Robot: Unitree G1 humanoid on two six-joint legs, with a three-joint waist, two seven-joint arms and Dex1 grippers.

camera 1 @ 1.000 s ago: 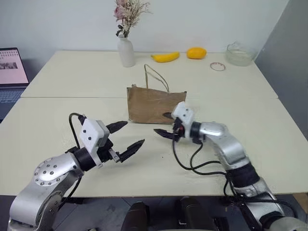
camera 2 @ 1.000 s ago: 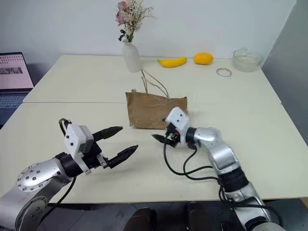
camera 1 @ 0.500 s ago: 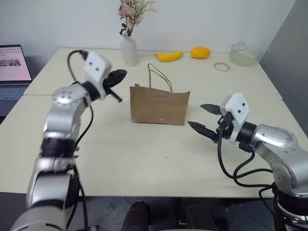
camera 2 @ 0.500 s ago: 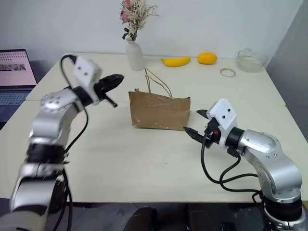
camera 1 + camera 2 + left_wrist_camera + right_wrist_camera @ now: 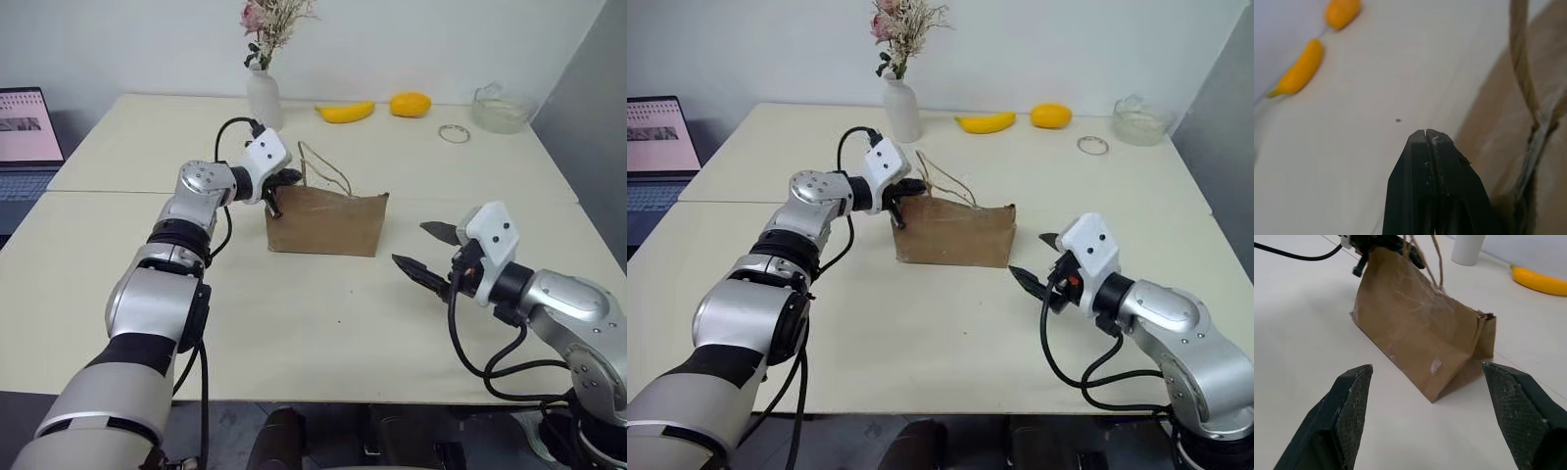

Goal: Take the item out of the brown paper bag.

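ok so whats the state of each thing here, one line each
brown paper bag: upright on the table, handles up
left hand: shut, at the bag's top left corner
right hand: open, holding nothing, apart from the bag
banana: lying on the table
orange fruit: lying beside the banana
vase: upright, holding dried flowers

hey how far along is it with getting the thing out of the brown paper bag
Early. Nothing is out yet: the brown paper bag stands upright on the table and no item is visible. In hand: the left hand, shut, is at the bag's top corner beside the string handles; whether it pinches paper is unclear. The right hand waits open, clear of the bag. Left: opening it and pulling the item out.
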